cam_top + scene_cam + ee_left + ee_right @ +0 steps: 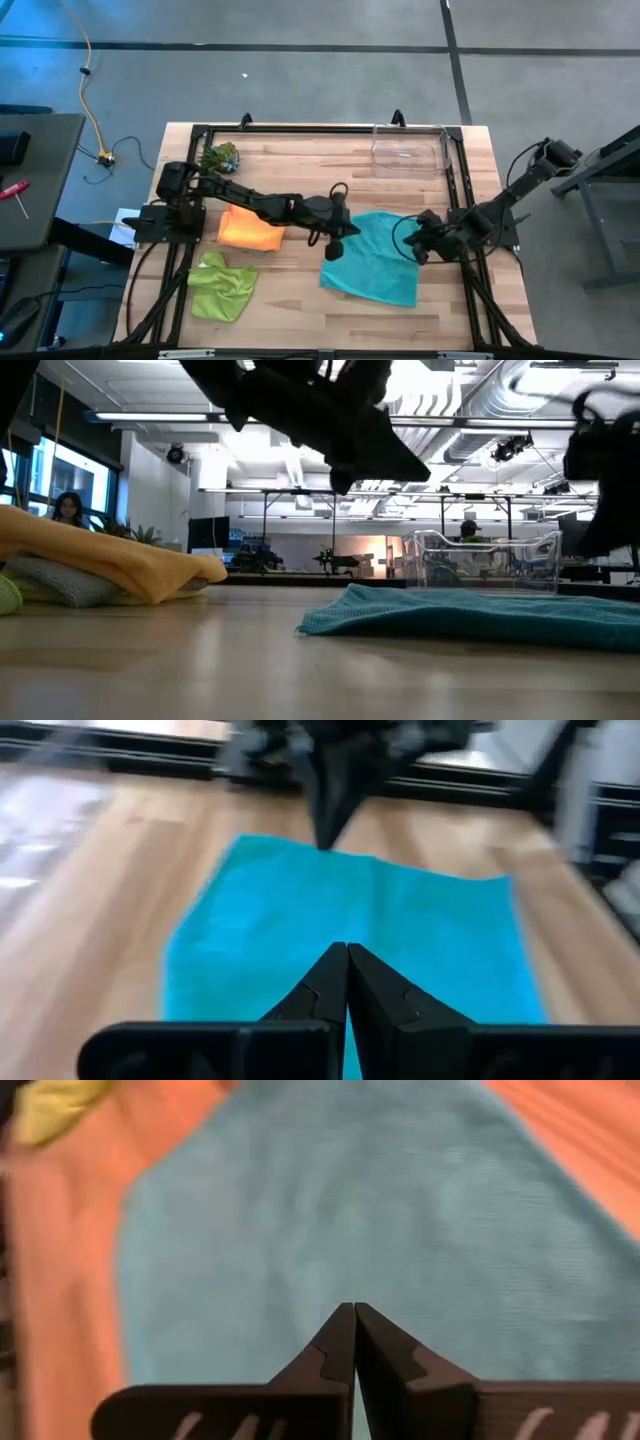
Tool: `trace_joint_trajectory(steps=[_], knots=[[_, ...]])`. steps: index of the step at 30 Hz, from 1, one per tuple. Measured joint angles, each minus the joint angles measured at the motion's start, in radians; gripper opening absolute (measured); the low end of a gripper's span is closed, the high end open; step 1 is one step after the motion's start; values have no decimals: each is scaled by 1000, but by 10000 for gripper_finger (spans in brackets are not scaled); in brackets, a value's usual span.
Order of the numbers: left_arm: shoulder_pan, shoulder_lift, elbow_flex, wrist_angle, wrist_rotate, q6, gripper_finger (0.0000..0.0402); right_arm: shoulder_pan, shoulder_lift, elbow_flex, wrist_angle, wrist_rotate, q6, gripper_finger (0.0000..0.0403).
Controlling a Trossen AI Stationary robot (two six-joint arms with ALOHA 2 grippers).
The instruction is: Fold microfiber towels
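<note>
A teal towel (pixel 372 258) lies spread flat on the wooden table, right of centre. My left gripper (pixel 335 247) hangs shut above its left edge, clear of it in the low view (pixel 345 478). Over the towel's right edge my right gripper (pixel 420 243) is also shut, with nothing between its fingers (pixel 353 1312). A folded orange towel (pixel 250 230) rests on a grey one (pixel 55 582) at the left. The lime green towel (pixel 222 285) lies crumpled near the front left.
A clear plastic bin (pixel 408 150) stands at the far right of the table. A small green spiky plant (pixel 220 157) sits at the far left. A black frame (pixel 320 130) runs around the table. Bare wood shows in front of the teal towel.
</note>
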Motion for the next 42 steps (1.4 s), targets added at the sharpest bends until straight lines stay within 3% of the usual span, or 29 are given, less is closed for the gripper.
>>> trace_joint_trajectory(steps=[9,16,26,32,36,42], knots=[[-10,71,1,-30,-133,-123,0,-219,121,-44,101,66,-79,0],[-70,168,0,-39,-183,-272,0,-343,284,-17,274,-33,-215,0],[-171,235,2,-35,-165,-460,0,-362,508,68,328,-116,-193,0],[-205,229,11,18,-64,-453,0,-335,588,166,280,-147,-364,0],[-190,184,14,14,-63,-403,0,-335,575,223,184,-140,-422,0],[-132,66,13,-50,-80,-263,0,-316,430,224,74,-114,-456,0]])
